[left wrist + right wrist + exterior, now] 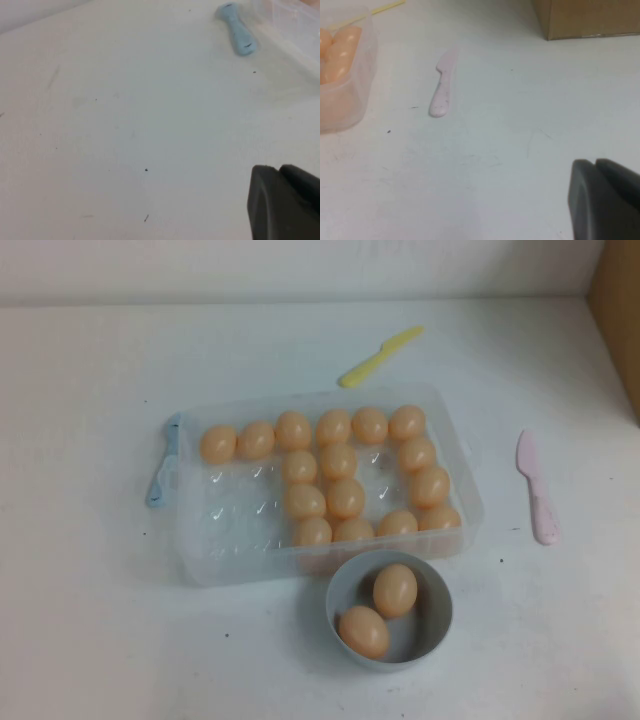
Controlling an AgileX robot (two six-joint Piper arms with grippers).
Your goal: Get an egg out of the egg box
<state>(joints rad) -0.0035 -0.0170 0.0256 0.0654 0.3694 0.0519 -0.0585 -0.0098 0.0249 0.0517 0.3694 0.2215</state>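
- The large clear plastic egg box, with a light blue plastic knife beside it, lies open at the middle of the white worktop; small smooth peach-orange eggs fill its far row and most of its right-hand cups, while the left-hand cups stand bare.
- A small round grey-blue bowl, just beside the box's near wall, holds two more eggs.
- Left gripper: parked low over bare worktop, left of the light blue knife; right gripper: parked over the worktop, right of the box, near the pale pink plastic knife; neither appears in the high view, and the jaws of both stand shut and empty.
- Judged step: the approach; choose an edge egg such as the near-right one, the egg; descend vertically, jaws wide, straddle its middle, close gently, lift straight so its neighbours stay seated.
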